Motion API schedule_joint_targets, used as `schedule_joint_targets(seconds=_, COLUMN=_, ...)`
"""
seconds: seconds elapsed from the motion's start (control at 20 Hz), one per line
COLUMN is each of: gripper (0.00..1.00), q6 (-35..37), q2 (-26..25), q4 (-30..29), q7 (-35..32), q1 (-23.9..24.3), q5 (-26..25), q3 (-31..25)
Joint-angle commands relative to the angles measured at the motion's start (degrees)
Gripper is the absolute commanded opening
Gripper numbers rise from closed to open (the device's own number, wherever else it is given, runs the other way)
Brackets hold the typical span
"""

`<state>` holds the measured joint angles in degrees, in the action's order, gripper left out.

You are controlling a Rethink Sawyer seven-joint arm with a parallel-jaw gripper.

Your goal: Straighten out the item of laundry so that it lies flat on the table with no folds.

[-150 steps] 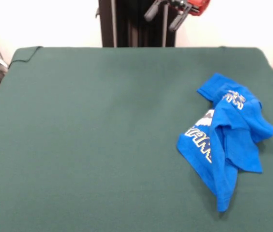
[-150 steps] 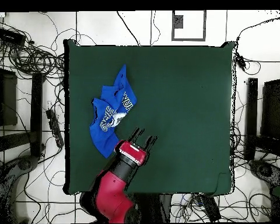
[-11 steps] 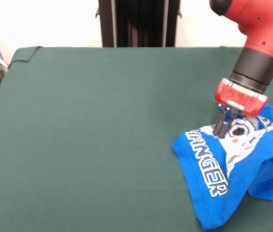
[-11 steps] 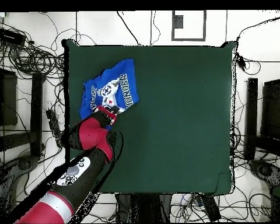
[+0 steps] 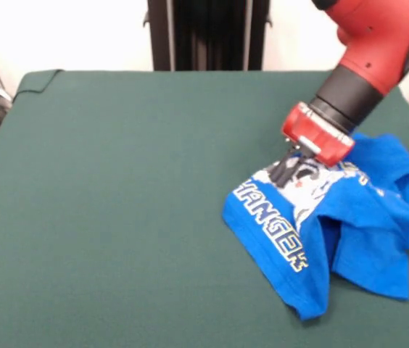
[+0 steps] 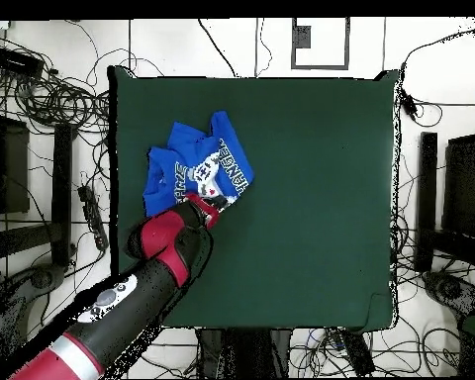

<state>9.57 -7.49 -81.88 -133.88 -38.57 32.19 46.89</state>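
The item of laundry [image 5: 335, 225], a bright blue T-shirt with a white and grey print and lettering, lies crumpled on the right side of the green table [image 5: 117, 188]. The printed part faces up and folded blue layers are bunched to its right. My gripper [image 5: 285, 172] is down on the printed part near the shirt's far edge, its fingers close together and pinching the cloth. In the overhead view the shirt [image 6: 187, 163] lies near the table's [image 6: 311, 198] left edge, with the gripper [image 6: 213, 204] at its lower right part.
The shirt's right part lies close to the table's right edge in the front view. The red arm [image 5: 368, 51] comes down over the shirt's far side. The black pedestal [image 5: 208, 32] stands behind the table. Cables [image 6: 53, 99] lie on the floor around the table.
The arm has come down from its drawn-back place onto the shirt. The shirt has shifted left in the front view and shows more of its print and lettering.
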Motion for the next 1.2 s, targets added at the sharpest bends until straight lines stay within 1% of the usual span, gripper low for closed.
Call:
schedule_joint_targets(seconds=0.05, gripper=0.0, q6=1.3, q2=-5.8, q4=-3.4, q7=-10.3, q1=1.0, q5=-0.3, q3=-1.1)
schedule_joint_targets(seconds=0.4, gripper=0.0, q6=-4.3, q2=-7.1, q4=-3.4, q7=-9.7, q1=2.4, q5=-0.5, q3=-0.4)
schedule_joint_targets(seconds=0.45, gripper=0.0, q6=-5.9, q2=-8.2, q4=-3.4, q7=-10.1, q1=2.1, q5=-0.2, q3=0.7)
schedule_joint_targets(seconds=0.65, gripper=0.0, q6=-8.6, q2=-10.8, q4=-4.5, q7=-11.1, q1=0.7, q5=1.0, q3=4.2)
schedule_joint_targets(seconds=0.85, gripper=0.0, q6=-11.7, q2=-13.0, q4=-6.1, q7=-10.9, q1=-0.4, q5=1.6, q3=7.4)
schedule_joint_targets(seconds=1.2, gripper=0.0, q6=-21.3, q2=-15.4, q4=-6.0, q7=-9.1, q1=2.6, q5=2.7, q3=10.5)
